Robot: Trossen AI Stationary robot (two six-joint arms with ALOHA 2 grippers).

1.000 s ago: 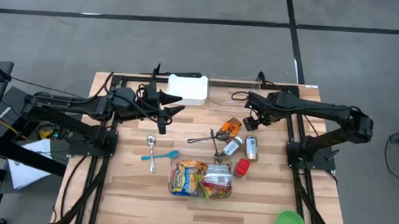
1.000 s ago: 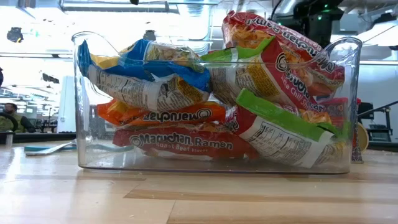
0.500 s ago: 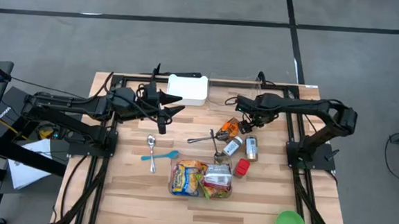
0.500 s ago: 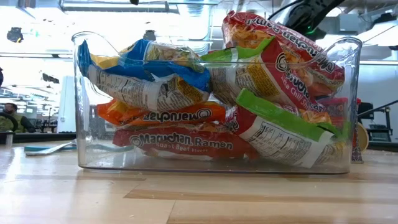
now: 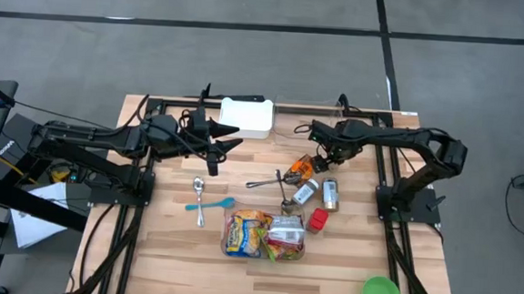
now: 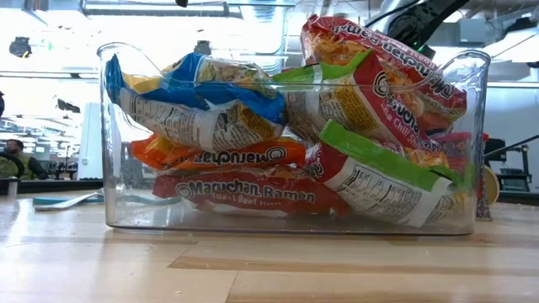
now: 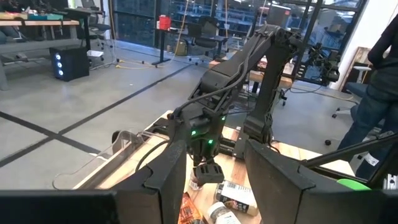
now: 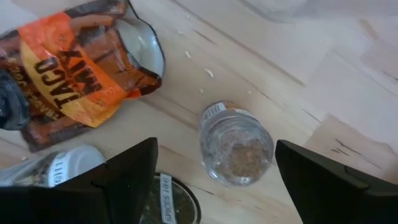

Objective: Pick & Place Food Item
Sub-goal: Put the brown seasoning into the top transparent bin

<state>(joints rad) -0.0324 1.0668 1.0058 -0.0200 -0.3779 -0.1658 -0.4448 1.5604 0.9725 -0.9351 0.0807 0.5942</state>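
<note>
Even overhead light fell on the desk [image 5: 164, 250] in the high view, with soft shadows. The low view was backlit, blown out at upper left, with glare on the clear bin [image 6: 472, 126]. The right wrist view was slightly soft.

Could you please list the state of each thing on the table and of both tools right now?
Right tool: open, empty, above the jar.
Left tool: open, empty, hanging above the table.
Small clear spice jar: upright on the wood.
Orange taco mix packet: lying flat.
Clear plastic bin: upright, heaped with ramen packs.
White rectangular container: resting at the table's far edge.
Metal spoon: lying flat.
</note>
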